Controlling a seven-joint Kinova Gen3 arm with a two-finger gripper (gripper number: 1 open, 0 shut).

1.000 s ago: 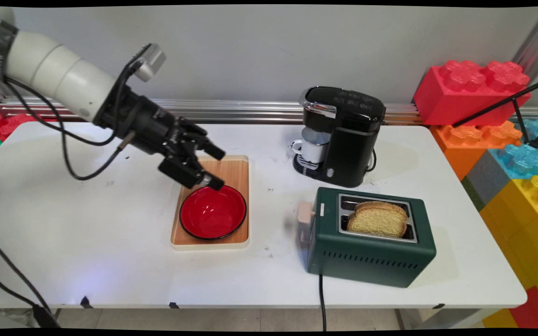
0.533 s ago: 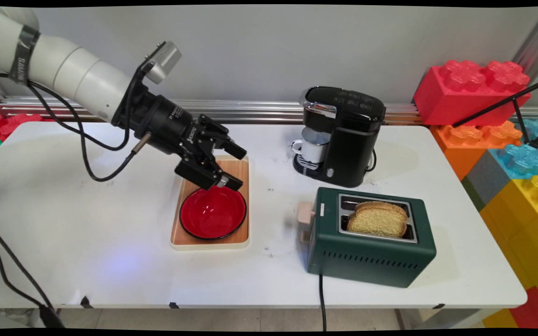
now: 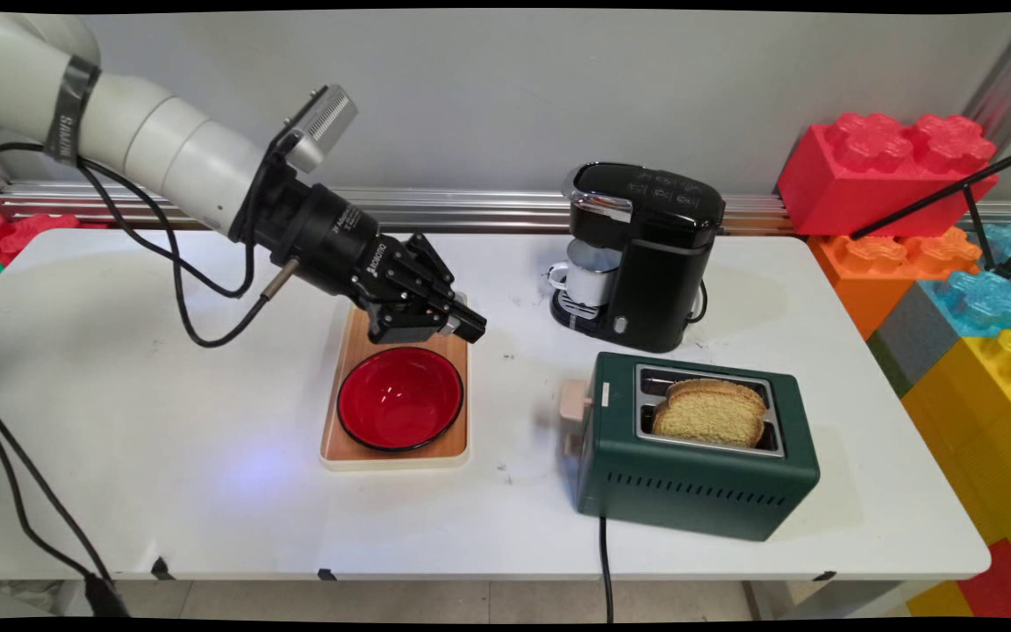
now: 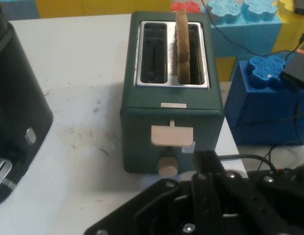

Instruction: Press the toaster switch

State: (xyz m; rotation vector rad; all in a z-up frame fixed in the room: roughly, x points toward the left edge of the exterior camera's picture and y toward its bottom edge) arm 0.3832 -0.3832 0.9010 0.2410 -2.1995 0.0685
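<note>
My black gripper (image 3: pixel 470 331) hangs shut and holds nothing, just above the far right corner of a wooden tray (image 3: pixel 450 441). A red bowl (image 3: pixel 400 399) sits on that tray, below and left of the fingertips. In the hand view the gripper (image 4: pixel 206 157) points at a green toaster (image 4: pixel 171 98), whose beige lever (image 4: pixel 171 134) and round knob (image 4: pixel 167 167) face me. One slice of bread (image 4: pixel 182 46) stands in the toaster's right slot. In the main view the toaster (image 3: pixel 699 465) lies to the gripper's right, with the bread (image 3: pixel 712 411) sticking up.
A black coffee machine (image 3: pixel 646 254) with a white mug (image 3: pixel 580 276) under its spout stands behind the toaster, also at the hand view's left edge (image 4: pixel 14 107). Large coloured toy blocks (image 3: pixel 953 263) are stacked past the table's right edge. The toaster's cable (image 3: pixel 604 562) drops over the front edge.
The gripper has moved right from over the bowl's far rim to the tray's far right corner. Its fingers, apart before, now look closed together.
</note>
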